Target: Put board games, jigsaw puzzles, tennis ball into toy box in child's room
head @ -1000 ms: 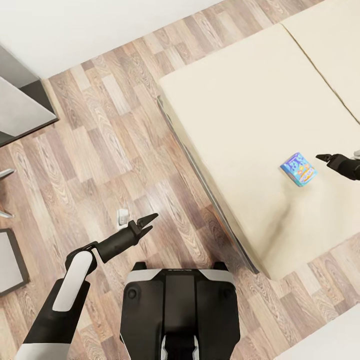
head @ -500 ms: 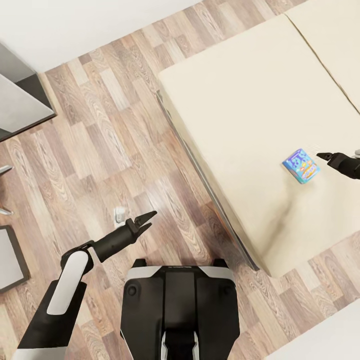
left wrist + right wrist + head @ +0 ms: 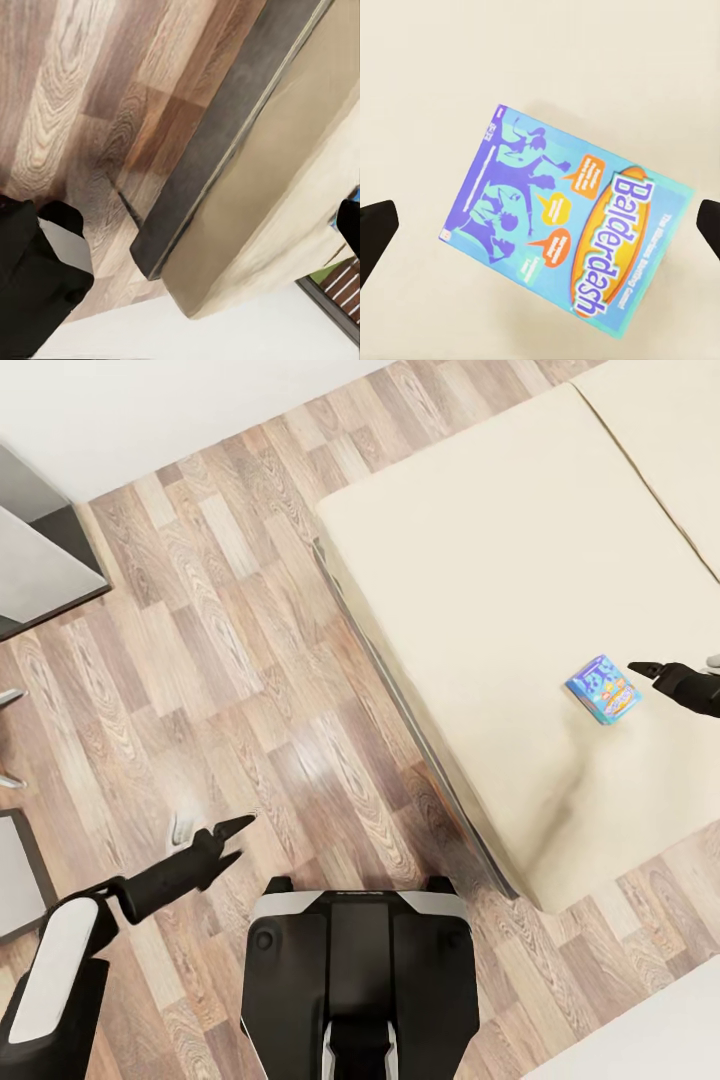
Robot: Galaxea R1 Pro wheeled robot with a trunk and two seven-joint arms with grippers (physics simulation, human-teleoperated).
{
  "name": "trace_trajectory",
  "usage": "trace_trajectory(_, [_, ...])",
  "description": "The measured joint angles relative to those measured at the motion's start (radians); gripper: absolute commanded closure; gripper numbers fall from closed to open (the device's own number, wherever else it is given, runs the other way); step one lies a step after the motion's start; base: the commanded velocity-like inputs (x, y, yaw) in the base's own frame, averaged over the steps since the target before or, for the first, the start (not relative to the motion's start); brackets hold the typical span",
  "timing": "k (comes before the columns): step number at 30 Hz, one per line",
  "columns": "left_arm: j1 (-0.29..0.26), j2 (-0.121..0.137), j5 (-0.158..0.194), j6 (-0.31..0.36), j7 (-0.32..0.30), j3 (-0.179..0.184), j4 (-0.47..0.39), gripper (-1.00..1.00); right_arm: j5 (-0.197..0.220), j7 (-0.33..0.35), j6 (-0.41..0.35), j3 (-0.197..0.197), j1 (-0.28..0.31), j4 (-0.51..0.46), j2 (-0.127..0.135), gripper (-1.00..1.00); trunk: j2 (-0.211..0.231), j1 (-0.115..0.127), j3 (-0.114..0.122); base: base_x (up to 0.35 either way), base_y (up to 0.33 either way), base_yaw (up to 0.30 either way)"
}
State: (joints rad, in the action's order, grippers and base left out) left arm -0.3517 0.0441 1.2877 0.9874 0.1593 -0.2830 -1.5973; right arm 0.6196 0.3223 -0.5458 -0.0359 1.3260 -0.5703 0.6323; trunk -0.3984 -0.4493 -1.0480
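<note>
On the bed (image 3: 480,560), near its right side in my head view, lies the blue board game (image 3: 602,689), flat on the beige mattress with its "Balderdash" cover facing up. My right gripper (image 3: 643,670) hangs just beside the box, off its right edge, not touching it. From my right wrist the box (image 3: 566,240) sits between my two dark fingertips (image 3: 375,232), which stand wide apart at either edge of the picture, well clear of the cardboard. Compared with a second ago, the right gripper has barely changed its place beside the game, and the box lies where it lay.

My left arm has changed more. Its gripper (image 3: 240,837) has dropped back and to the left, and it now hovers over the wooden floor (image 3: 250,660) closer to my base (image 3: 360,980) than before, with the fingers parted a little. A small white part of the wrist shows just behind it. From my left wrist I see the floor planks, the dark bed frame (image 3: 217,142) and the beige side of the mattress.

At the left edge of my head view stands a grey cabinet (image 3: 40,560).
</note>
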Motion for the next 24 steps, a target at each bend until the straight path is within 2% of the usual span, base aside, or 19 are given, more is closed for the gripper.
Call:
trace_trajectory(6, [0.010, 0.002, 0.036, 0.011, 0.094, -0.024, -0.006, -1.00, 0.000, 0.006, -0.001, 0.000, 0.000, 0.000, 0.006, -1.00, -0.042, -0.023, -0.019, -0.001, 0.000, 0.000])
trace_trajectory(10, [0.012, 0.002, 0.044, 0.012, 0.118, -0.027, -0.008, -1.00, 0.000, 0.008, -0.001, -0.001, 0.000, 0.000, 0.009, -1.00, -0.070, -0.038, -0.032, 0.000, 0.000, 0.000])
trace_trajectory(21, [0.010, -0.001, 0.051, 0.014, 0.140, -0.026, -0.009, -1.00, 0.000, 0.009, -0.002, -0.006, 0.001, 0.000, 0.020, -1.00, -0.147, -0.081, -0.066, 0.000, 0.000, 0.000])
trace_trajectory(24, [0.008, -0.002, 0.052, 0.014, 0.143, -0.012, -0.009, -1.00, 0.000, 0.007, -0.001, -0.017, 0.002, 0.000, 0.023, -1.00, -0.168, -0.092, -0.076, 0.000, 0.000, 0.000])
